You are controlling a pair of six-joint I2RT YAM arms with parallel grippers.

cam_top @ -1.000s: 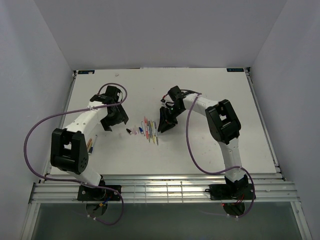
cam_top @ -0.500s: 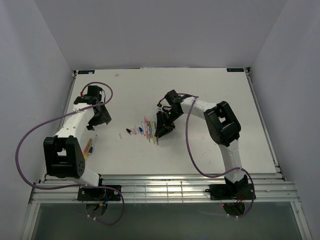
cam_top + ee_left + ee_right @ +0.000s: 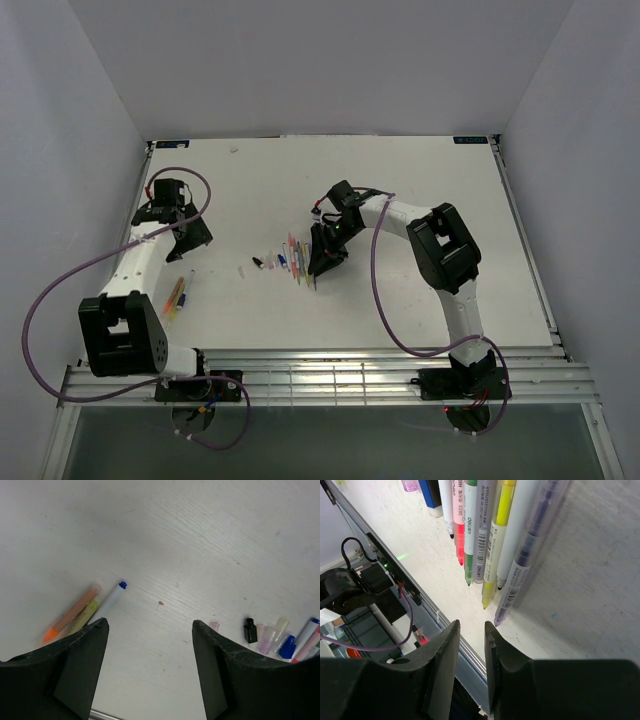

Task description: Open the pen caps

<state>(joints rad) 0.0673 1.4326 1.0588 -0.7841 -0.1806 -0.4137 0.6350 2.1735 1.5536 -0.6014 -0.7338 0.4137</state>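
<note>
I read my left end effector [image 3: 150, 630] as released and empty, moving left, away from the small loose plastic pen caps [image 3: 250, 629] on the white surface [image 3: 165, 540]. My right end effector [image 3: 472, 630] is narrowly parted and grasps nothing. It hovers over the row of thin plastic pens [image 3: 485, 525], probably to pick one.

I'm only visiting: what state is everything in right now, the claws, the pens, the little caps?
left gripper: open wide, empty.
right gripper: fingers slightly apart, nothing between them.
row of pens: lying side by side, tips bare.
black cap: off, loose on the table.
blue cap: off, loose beside the pens.
orange pen: lying apart; capped or not, cannot tell.
</note>
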